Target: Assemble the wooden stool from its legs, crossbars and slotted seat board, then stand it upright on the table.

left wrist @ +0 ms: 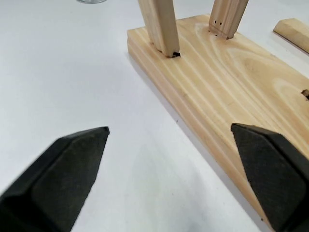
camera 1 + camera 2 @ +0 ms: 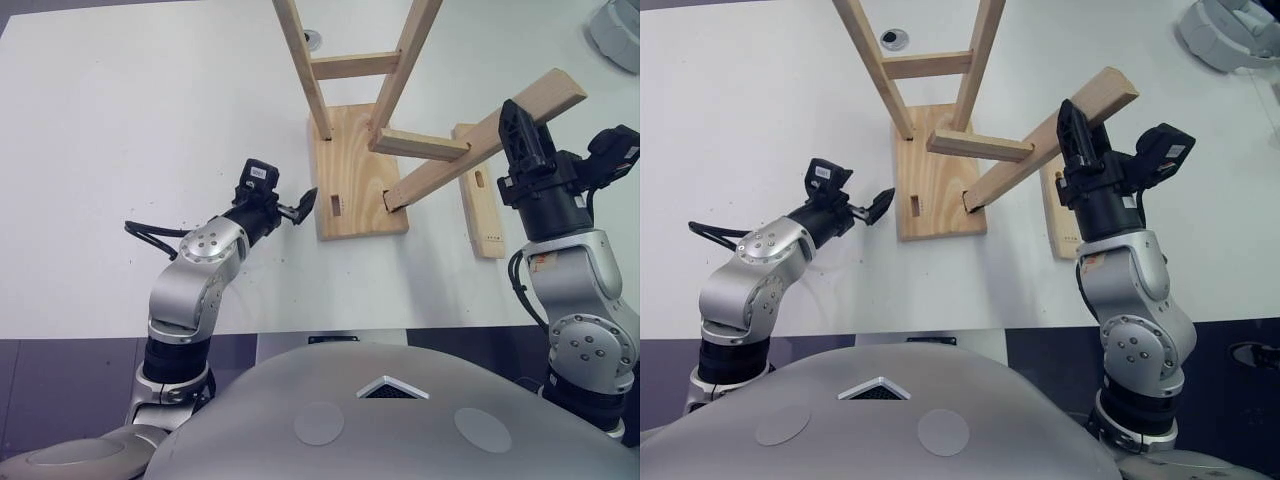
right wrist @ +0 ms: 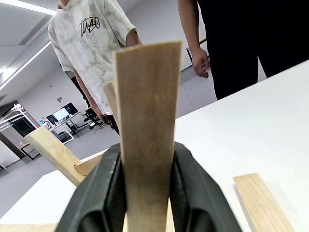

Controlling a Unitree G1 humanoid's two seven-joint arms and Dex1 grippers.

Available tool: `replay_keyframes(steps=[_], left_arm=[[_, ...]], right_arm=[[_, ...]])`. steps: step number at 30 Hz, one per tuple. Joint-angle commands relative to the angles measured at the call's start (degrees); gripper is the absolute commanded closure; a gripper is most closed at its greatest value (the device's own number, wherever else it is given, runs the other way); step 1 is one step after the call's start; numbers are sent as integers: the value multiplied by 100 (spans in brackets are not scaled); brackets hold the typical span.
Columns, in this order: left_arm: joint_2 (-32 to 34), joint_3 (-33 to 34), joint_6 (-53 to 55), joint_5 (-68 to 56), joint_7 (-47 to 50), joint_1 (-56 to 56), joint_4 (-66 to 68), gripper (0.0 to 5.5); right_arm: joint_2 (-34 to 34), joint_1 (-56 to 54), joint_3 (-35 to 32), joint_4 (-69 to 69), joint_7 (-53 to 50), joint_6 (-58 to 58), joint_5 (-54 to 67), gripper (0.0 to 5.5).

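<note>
My left gripper (image 2: 303,206) sits low near the table (image 2: 120,120), fingers spread wide, just beside the seat board's (image 2: 360,218) left edge. Left of it I have broad bare tabletop. Two standing legs (image 2: 304,70) rise from the board's far slots, joined by a crossbar (image 2: 355,66). The left wrist view gives me the close look (handy here): one leg's foot sits in its slot with a small dark gap. The near-left slot (image 2: 335,205) is open. A third leg (image 2: 450,165) leans right, foot at the near-right slot, and my right gripper (image 2: 520,125) clamps its upper part. The right wrist view shows fingers (image 3: 104,193) pressed on both faces. A loose slotted piece (image 2: 485,220) lies flat just right of the board.
</note>
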Motion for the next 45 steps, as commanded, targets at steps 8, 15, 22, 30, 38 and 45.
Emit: replay_keyframes(steps=[8,15,22,30,38,45], left_arm=[[-624,579,499,-614,241,-397,-353,84],[-514,859,593,-617,408,-360,-458,84],[-267,1182,637,-668,390,-706,-302,84],[-249,1079,632,-592,390,-769,-235,84],[-252,1080,605,-627,388,-806,-240,84],[-221,1128,605,-655,345,-809,-261,84]], right_arm=[[-118,-247,544,-48,32,167,-1730,445],[-349,-19,509,673,934,-26,-2149,445],[-569,722,1004,1100,1380,-275,-3055,443],[-257,476,727,1139,1316,-425,-2709,442],[140,-240,15,583,1275,-740,-2079,370],[75,-660,-254,279,1216,-488,-1879,237]])
